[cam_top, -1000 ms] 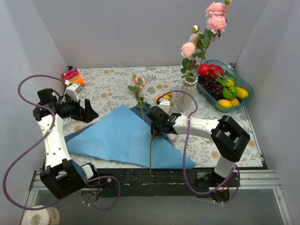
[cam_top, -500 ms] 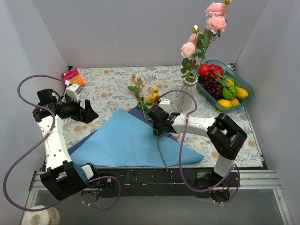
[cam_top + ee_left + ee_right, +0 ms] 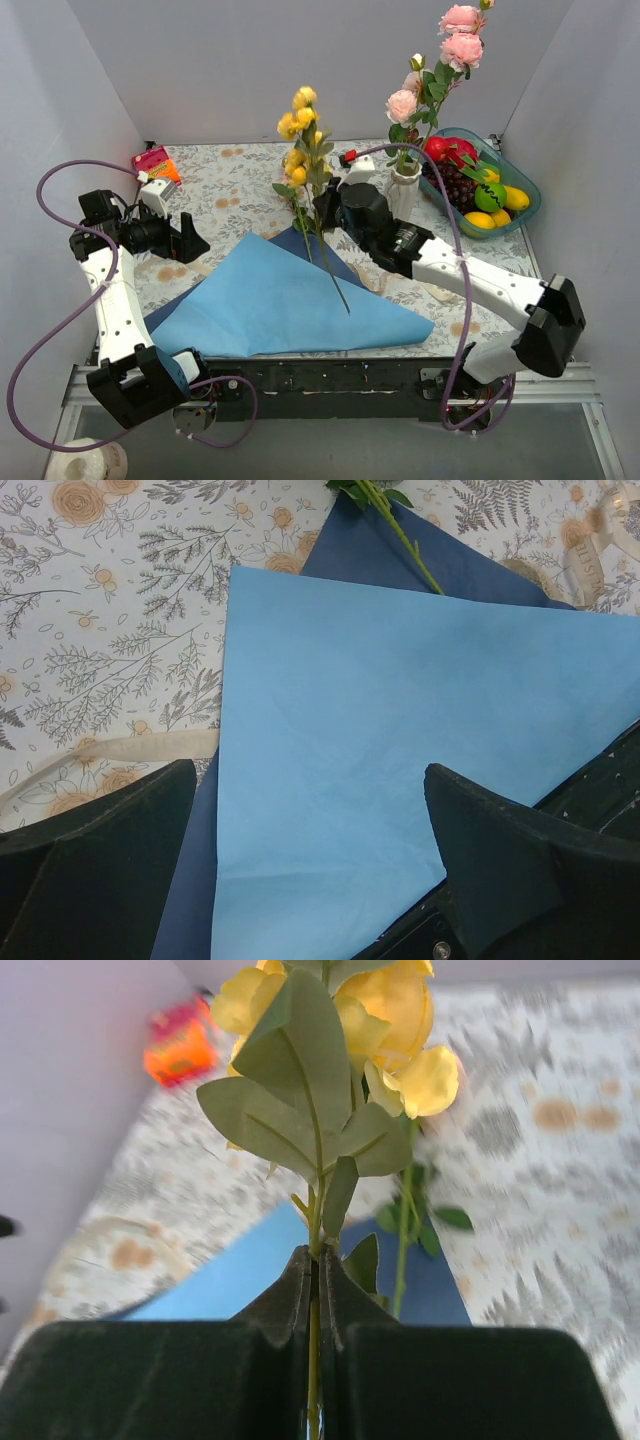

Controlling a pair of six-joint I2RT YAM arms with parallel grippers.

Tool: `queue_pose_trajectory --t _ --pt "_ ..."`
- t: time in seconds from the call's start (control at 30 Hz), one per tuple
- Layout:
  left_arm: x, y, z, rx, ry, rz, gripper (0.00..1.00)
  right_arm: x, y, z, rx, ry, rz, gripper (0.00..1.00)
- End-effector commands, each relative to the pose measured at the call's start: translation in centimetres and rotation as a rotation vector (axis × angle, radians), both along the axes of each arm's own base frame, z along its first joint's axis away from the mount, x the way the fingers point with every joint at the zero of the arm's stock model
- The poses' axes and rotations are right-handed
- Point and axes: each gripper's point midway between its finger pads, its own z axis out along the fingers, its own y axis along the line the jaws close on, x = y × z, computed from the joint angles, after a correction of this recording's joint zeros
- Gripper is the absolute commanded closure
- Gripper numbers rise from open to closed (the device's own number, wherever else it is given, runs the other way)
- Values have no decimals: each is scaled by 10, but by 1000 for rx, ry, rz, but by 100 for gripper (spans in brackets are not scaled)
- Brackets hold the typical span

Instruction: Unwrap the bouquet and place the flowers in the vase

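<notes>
White vase (image 3: pixel 405 185) by the table's far edge holds upright pink roses (image 3: pixel 455 45). A yellow stem (image 3: pixel 300 125) hangs tilted above the blue paper (image 3: pixel 280 300), spread flat along the near edge.

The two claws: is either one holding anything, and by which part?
The right gripper is shut on the yellow flower, pinching its green stem just below the leaves. The left gripper is open and holds nothing.

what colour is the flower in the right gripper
Yellow; the flower shows best in the right wrist view.
</notes>
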Motion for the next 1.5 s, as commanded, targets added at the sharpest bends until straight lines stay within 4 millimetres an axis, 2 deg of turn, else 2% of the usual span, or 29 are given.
queue_pose_trajectory --t 0.0,0.03,0.07,0.1,0.17,0.2,0.23,0.33,0.4,0.53,0.67,0.83,1.0,1.03,1.17,1.47 --pt "-2 0 16 17 -50 1 2 -10 2 168 197 -505 129 99" --pt "-2 0 14 17 -47 2 2 -18 -10 198 234 -600 121 99" --pt "-2 0 14 16 -44 4 2 -24 -18 219 251 -692 120 99" --pt "-2 0 13 16 -44 4 2 -29 -33 249 247 -849 78 99" --pt "-2 0 13 19 -42 5 2 -37 -53 287 236 -999 41 99" --pt "-2 1 12 19 -41 6 2 -33 -58 297 181 -1045 23 99" --pt "-1 1 12 18 -42 6 2 -37 -68 328 193 -1097 5 99" --pt "1 1 13 12 -36 4 2 -33 -91 361 138 -1214 -61 99" --pt "2 1 14 10 -36 0 2 -30 -115 378 137 -1292 -135 99" --pt "4 3 12 10 -34 0 2 -16 -150 384 127 -1353 -212 99" --pt "8 6 9 18 -24 5 2 5 -181 369 128 -1313 -299 99" --pt "15 11 12 26 -27 10 2 17 -204 353 139 -1298 -351 99" --pt "22 14 10 19 -15 12 2 20 -214 342 194 -1305 -367 99" --pt "22 14 9 19 -15 12 2 24 -215 333 194 -1292 -369 99" --pt "22 15 5 26 -8 15 2 28 -229 320 253 -1274 -400 99" --pt "25 17 4 25 3 17 2 36 -228 291 337 -1246 -385 99"
